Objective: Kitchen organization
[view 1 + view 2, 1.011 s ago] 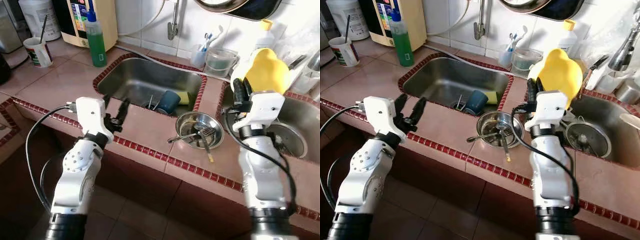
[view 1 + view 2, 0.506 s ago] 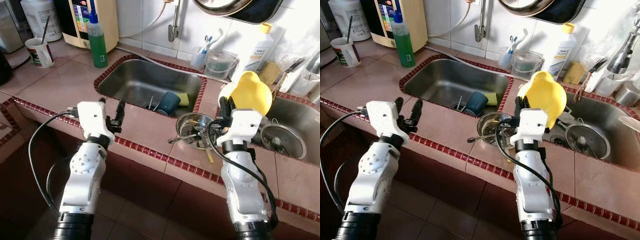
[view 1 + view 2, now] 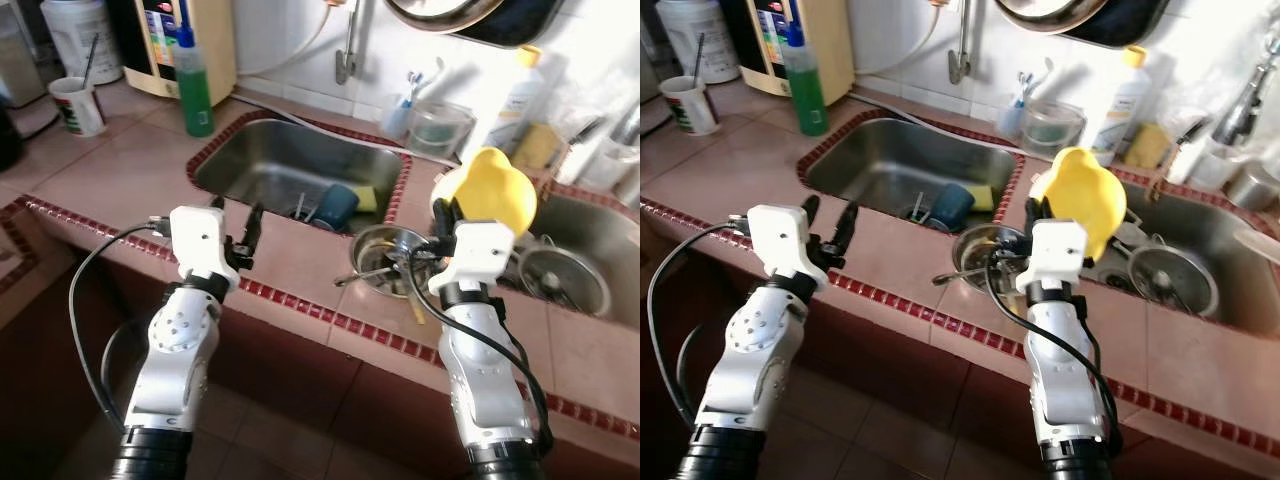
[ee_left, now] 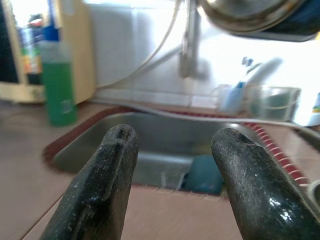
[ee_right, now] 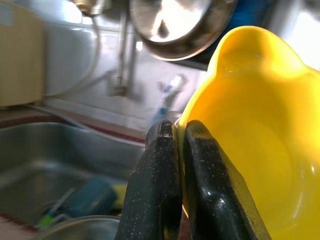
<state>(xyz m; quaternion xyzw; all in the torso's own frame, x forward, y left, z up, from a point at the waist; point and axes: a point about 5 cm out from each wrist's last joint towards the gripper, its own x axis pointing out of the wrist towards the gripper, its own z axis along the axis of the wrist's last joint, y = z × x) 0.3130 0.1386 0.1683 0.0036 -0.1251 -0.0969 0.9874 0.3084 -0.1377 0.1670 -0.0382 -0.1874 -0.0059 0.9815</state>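
Note:
My right gripper (image 5: 178,131) is shut on the rim of a yellow plastic bowl (image 3: 496,190), held tilted above the tiled strip between the two sinks. Just below and left of it sits a steel bowl (image 3: 385,262) with cutlery in it. My left gripper (image 3: 240,222) stands open over the counter's front edge, near the left sink (image 3: 290,160). That sink holds a blue cup (image 3: 337,204), a yellow sponge and some utensils. In the left wrist view both fingers (image 4: 107,175) are spread wide with nothing between them.
A green soap bottle (image 3: 190,82), a white mug (image 3: 76,103) and a yellow appliance stand at the back left. A toothbrush holder (image 3: 1015,115) and clear container (image 3: 1050,126) sit behind the sink. The right sink (image 3: 1185,260) holds a round strainer. A pan hangs on the wall.
The right gripper with the yellow bowl has come down and left, from above the right sink toward the steel bowl. The left gripper shifted slightly right; the camera also moved.

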